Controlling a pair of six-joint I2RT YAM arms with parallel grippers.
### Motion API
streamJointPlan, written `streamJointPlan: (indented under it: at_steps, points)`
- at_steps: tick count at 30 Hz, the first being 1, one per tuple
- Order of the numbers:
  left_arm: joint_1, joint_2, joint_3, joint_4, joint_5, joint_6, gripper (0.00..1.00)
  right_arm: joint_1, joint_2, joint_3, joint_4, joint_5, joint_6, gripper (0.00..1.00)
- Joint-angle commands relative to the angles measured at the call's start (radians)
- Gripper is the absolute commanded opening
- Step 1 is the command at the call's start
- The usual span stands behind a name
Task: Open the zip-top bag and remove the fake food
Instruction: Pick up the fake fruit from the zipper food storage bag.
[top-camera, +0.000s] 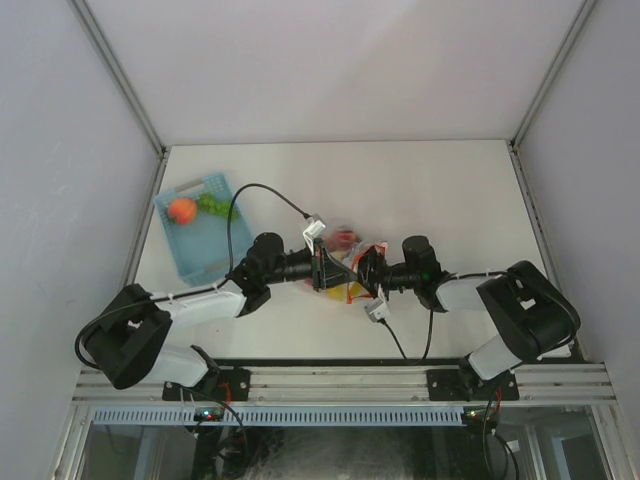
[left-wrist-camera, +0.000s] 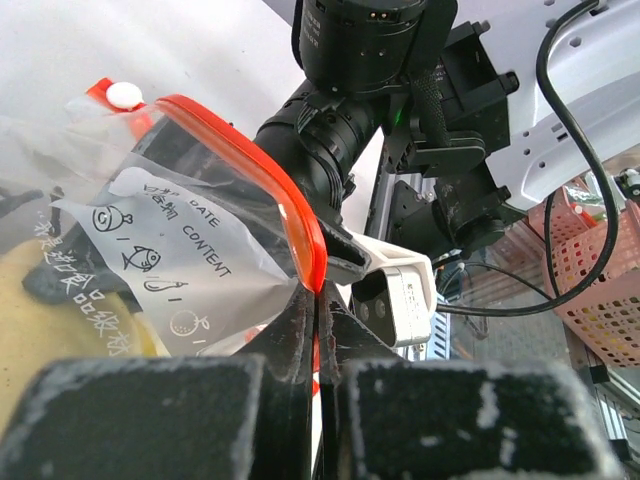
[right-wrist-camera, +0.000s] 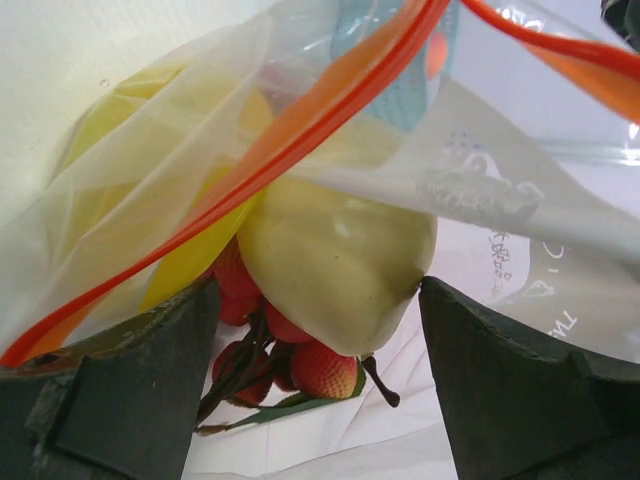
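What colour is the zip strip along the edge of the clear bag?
The zip strip is red-orange, clearest in the left wrist view.

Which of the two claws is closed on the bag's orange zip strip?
The left claw: its fingers pinch the orange zip strip of the zip-top bag. The right claw stands wide open, its fingers apart.

Left arm (top-camera: 195, 305) and right arm (top-camera: 460, 293): white shells, black joints (cables (top-camera: 258, 185) black too), black fingers (right-wrist-camera: 520, 390).
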Motion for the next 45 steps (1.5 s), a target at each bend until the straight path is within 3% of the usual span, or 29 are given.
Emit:
streamJointPlan:
  at_steps: [1,4,11,15,18,21,24,32,45]
  points:
    - [0.013,0.001,0.005,0.073,0.046,-0.026,0.0,0.026,0.025,0.031,0.008,-0.047,-0.09,0.77]
    - [0.02,-0.005,-0.001,0.07,0.04,-0.029,0.01,0.04,0.032,0.032,0.027,-0.053,-0.08,0.73]
    - [0.066,-0.138,-0.039,-0.047,-0.108,-0.023,0.37,0.036,0.054,0.033,0.06,-0.034,-0.048,0.71]
    - [0.133,-0.268,-0.07,-0.177,-0.228,-0.033,0.4,0.029,0.057,0.034,0.066,-0.036,-0.039,0.71]
    - [0.17,-0.35,-0.056,-0.376,-0.38,-0.019,0.38,0.028,0.059,0.033,0.072,-0.037,-0.034,0.7]
    - [0.179,-0.347,-0.012,-0.589,-0.526,0.009,0.22,0.028,0.062,0.033,0.081,-0.04,-0.029,0.7]
    - [0.182,-0.27,0.021,-0.674,-0.528,0.02,0.11,0.028,0.064,0.033,0.09,-0.041,-0.023,0.7]
    - [0.173,-0.037,0.114,-0.67,-0.456,0.002,0.09,0.031,0.061,0.033,0.125,-0.051,-0.001,0.73]
    - [0.086,0.144,0.273,-0.612,-0.308,0.001,0.08,0.054,0.074,0.048,0.091,-0.029,0.004,0.77]
